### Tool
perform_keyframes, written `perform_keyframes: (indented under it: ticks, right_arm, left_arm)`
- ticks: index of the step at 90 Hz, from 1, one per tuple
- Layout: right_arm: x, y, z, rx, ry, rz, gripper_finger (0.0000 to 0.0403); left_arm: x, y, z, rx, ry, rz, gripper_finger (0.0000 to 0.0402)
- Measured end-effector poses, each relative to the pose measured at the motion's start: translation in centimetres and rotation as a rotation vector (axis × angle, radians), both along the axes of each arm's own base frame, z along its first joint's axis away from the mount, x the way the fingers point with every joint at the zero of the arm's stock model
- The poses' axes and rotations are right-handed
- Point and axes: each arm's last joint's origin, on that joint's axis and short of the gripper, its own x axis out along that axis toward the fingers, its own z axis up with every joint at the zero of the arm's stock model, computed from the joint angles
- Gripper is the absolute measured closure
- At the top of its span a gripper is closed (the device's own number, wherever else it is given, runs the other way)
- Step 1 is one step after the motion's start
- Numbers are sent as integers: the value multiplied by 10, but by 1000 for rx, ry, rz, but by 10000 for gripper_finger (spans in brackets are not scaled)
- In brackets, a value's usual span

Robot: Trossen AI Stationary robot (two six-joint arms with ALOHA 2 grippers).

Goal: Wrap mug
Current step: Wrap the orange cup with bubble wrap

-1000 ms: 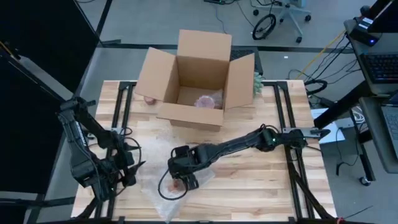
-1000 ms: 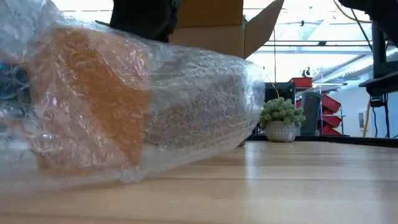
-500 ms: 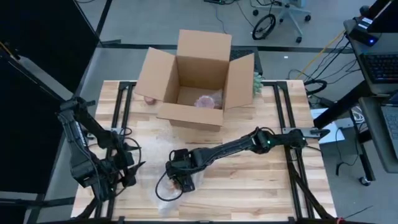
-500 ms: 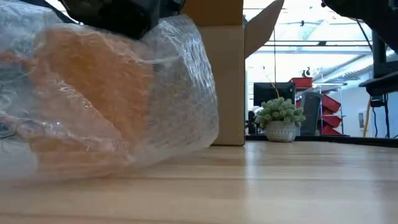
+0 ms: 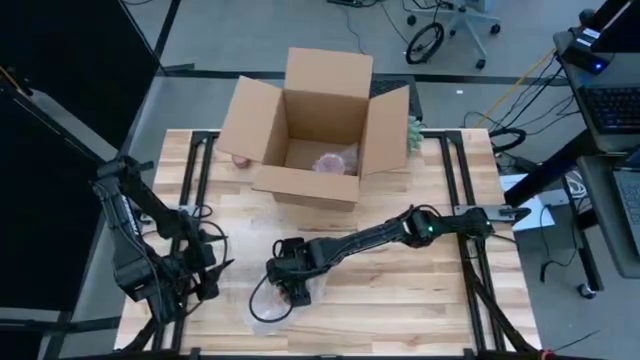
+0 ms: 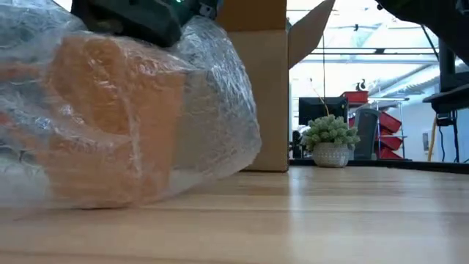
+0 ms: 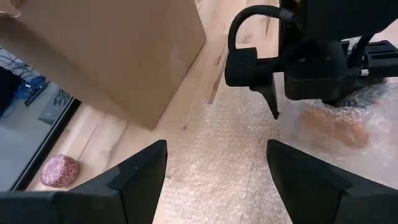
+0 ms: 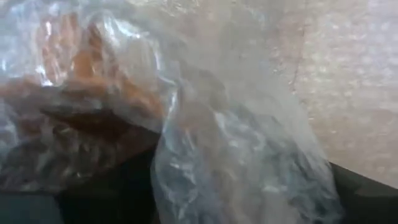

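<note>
On the near part of the plank table [image 5: 420,290] in the high view, the right gripper [image 5: 293,290] presses on crinkled clear bubble wrap [image 5: 268,318]; its jaw state cannot be told. In the low view, the orange mug [image 6: 110,117] lies bundled inside that wrap, with a cardboard box [image 6: 264,81] and 1 potted plant [image 6: 330,143] behind. In the left wrist view, the left gripper [image 7: 214,180] waits with jaws wide at the table's left edge.

An open cardboard box [image 5: 318,130] sits on the table [image 5: 420,300], a potted plant [image 6: 331,144] beside it.

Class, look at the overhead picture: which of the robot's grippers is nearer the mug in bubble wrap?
Right. The right gripper sits on the wrapped mug; the left gripper waits off to its side, apart.
</note>
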Motion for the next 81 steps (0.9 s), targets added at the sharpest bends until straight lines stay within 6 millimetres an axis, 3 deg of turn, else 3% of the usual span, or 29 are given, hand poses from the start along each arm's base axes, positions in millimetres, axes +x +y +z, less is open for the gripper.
perform_keyframes:
  ticks: [39, 53, 72, 81]
  right_arm:
    - [-11, -6, 29, 4, 11, 14, 133]
    - [-11, -7, 31, 8, 8, -2, 133]
    - [-5, -4, -1, 15, 65, -16, 135]
    - [-3, -4, -6, 20, 65, -33, 147]
  left_arm:
    - [0, 0, 0, 2, 0, -2, 139]
    - [0, 0, 0, 5, -4, -2, 139]
    - [0, 0, 0, 9, -13, -3, 139]
    - [0, 0, 0, 9, -14, -3, 139]
